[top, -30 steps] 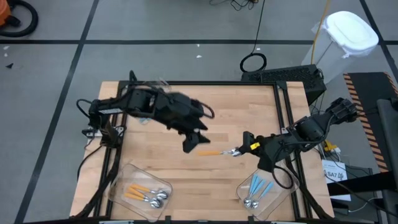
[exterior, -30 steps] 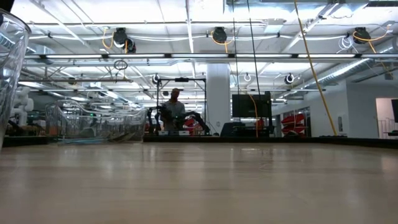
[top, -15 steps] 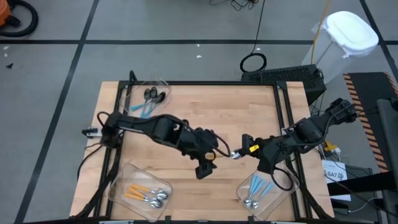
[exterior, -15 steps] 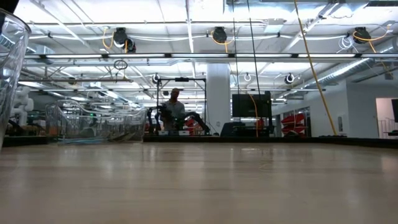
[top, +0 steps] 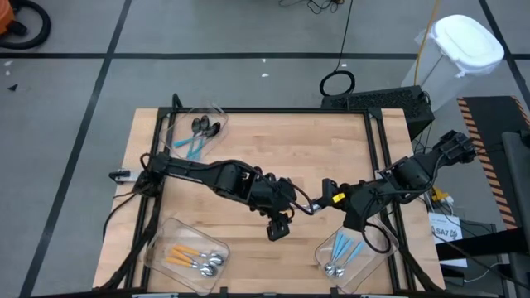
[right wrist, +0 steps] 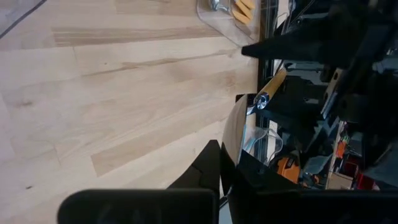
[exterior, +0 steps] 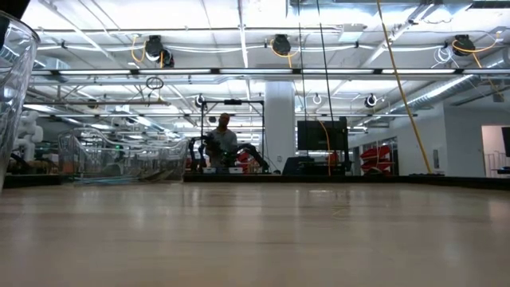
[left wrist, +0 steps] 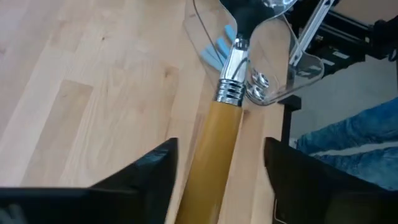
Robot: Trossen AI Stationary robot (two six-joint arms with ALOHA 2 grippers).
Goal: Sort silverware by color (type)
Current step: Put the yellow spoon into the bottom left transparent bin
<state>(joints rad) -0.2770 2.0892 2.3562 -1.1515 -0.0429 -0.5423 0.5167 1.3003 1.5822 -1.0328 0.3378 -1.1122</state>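
A handover over the middle of the table: the right gripper (top: pixel 317 204) has its jaws pressed together on the bowl end of an orange-handled spoon (left wrist: pixel 219 134), holding it out level above the wood. The left gripper (top: pixel 280 217) has its jaws spread to either side of the orange handle, which runs straight down the gap between the two dark fingers (left wrist: pixel 146 168) without visibly touching either one.

Just beyond the spoon's metal neck, past the right gripper, sits a clear bin (top: pixel 325 248) with blue-handled spoons (top: pixel 346 247) in it. Off to the left gripper's far side, another clear bin (top: pixel 157 247) holds orange-handled spoons (top: pixel 184 256), the likely home for this one. Farthest away, at the table's back corner, a third bin (top: pixel 175 126) has a few spoons with black bowls and blue handles (top: pixel 199 132).

The risk here looks like timing. If the right jaws let go before the left ones have closed firmly, the spoon would drop to the table, or into the blue bin close below. The handle is smooth and narrow, so an off-centre pinch could let it swivel. And if both arms grip and pull at once, the spoon may twist out of one of them.
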